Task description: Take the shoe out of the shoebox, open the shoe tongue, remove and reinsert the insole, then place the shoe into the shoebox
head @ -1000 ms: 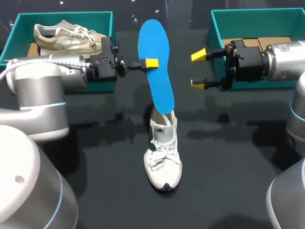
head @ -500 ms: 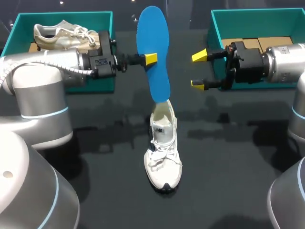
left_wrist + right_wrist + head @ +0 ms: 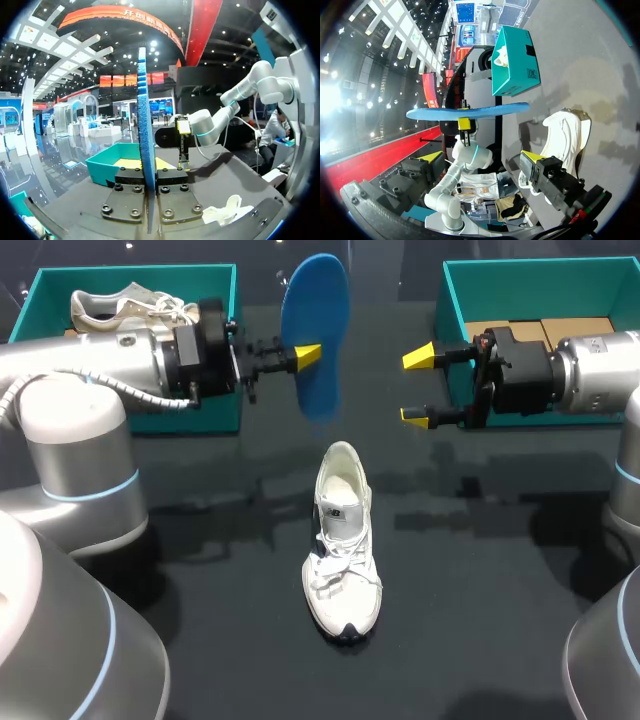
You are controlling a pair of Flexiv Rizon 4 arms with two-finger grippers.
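our left gripper (image 3: 305,355) clamps the insole (image 3: 318,310), long axis 12-to-6, now lifted clear of the shoe (image 3: 342,540) — right gripper (image 3: 417,386) jaws apart.

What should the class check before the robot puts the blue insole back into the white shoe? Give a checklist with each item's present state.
1. Insole clear of the shoe: ok, it is held up in the air, apart from the shoe.
2. Left gripper has a firm hold: ok, in the left wrist view both fingers pinch the insole from two sides.
3. Right gripper free to help: ok, open and empty.
4. Shoe upright on the table, opening facing up: ok.
5. Tongue pulled back far enough: cannot tell.
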